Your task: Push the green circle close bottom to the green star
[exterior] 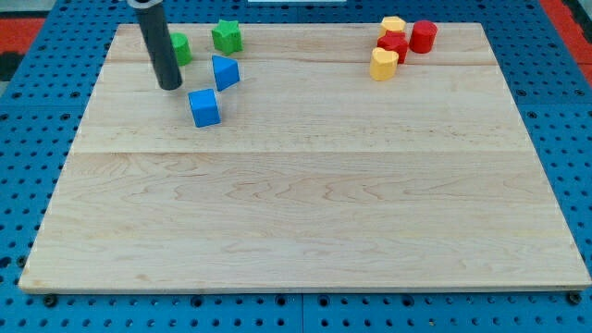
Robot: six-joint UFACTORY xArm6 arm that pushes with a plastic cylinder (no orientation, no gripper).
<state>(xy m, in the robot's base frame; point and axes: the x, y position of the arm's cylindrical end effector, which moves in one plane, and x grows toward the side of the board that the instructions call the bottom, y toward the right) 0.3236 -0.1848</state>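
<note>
1. The green circle (180, 48) is a squat, round-sided block in bright green. It stands near the top left corner of the wooden tabletop (305, 213), and the dark rod hides its left part, so only its right half shows.
2. The green star (227, 36) stands to the view's right of the circle, slightly nearer the top edge. It is the same bright green, with a notched, pointed outline. A narrow strip of bare wood shows between the two green blocks, so they are near but apart.
3. My tip (169, 87) rests on the wood just below and slightly left of the green circle. Whether the rod touches the circle cannot be told, since it overlaps that block in the view.
4. The arm carries no jaws, only the straight rod, so nothing is clamped.
5. A blue triangle-like block (225, 72) lies below the star, to the right of my tip. A blue cube (204, 107) lies just below it, close but not clearly touching.
6. Near the top right, four blocks cluster together: a yellow block (393, 26) at the top, a red block (392, 45) just beneath it, a red cylinder (423, 37) at the right, and a second yellow block (384, 64) lowest.
</note>
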